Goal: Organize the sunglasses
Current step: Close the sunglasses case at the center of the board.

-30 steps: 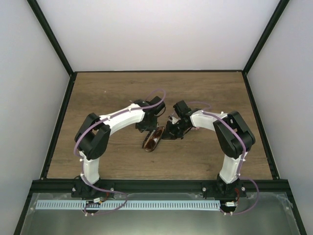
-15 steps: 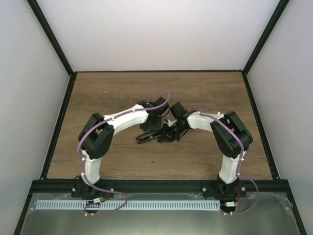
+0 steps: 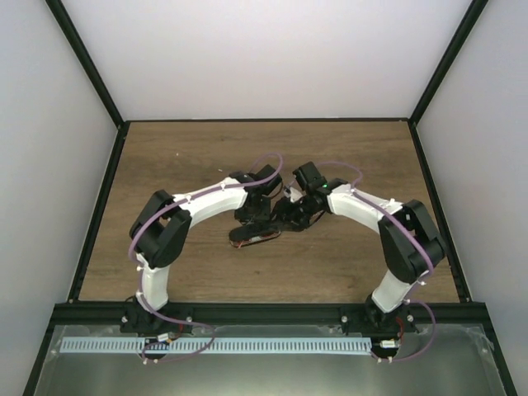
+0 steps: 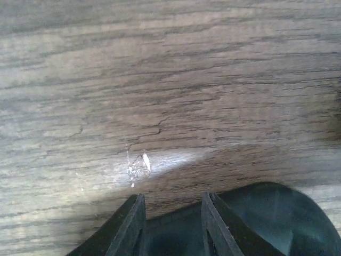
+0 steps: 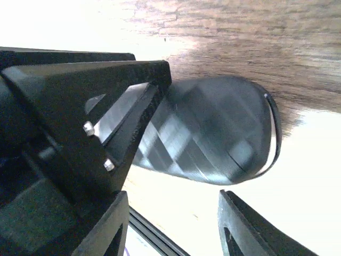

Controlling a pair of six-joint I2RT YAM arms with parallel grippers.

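The sunglasses (image 3: 252,238) case, black and quilted with a zipped edge, sits low over the wooden table (image 3: 165,165) near its middle, lying crosswise. My left gripper (image 3: 255,223) is directly above it. In the left wrist view the dark case (image 4: 266,213) spans the gap between the fingers (image 4: 134,221) and sticks out to the right, so the gripper is shut on the case. My right gripper (image 3: 286,216) is just to its right, open. In the right wrist view its fingers (image 5: 242,226) stand apart with nothing between them, and the case (image 5: 213,138) hangs beyond the tips.
The left gripper's black body (image 5: 80,90) fills the left of the right wrist view, very close to my right fingers. A small white scuff (image 4: 139,166) marks the wood ahead of the left fingers. Black frame rails (image 3: 99,206) border the table.
My right gripper has opened and let go of the sunglasses case, backing slightly right. The left gripper turned the case from lengthwise to crosswise and lowered it toward the table.
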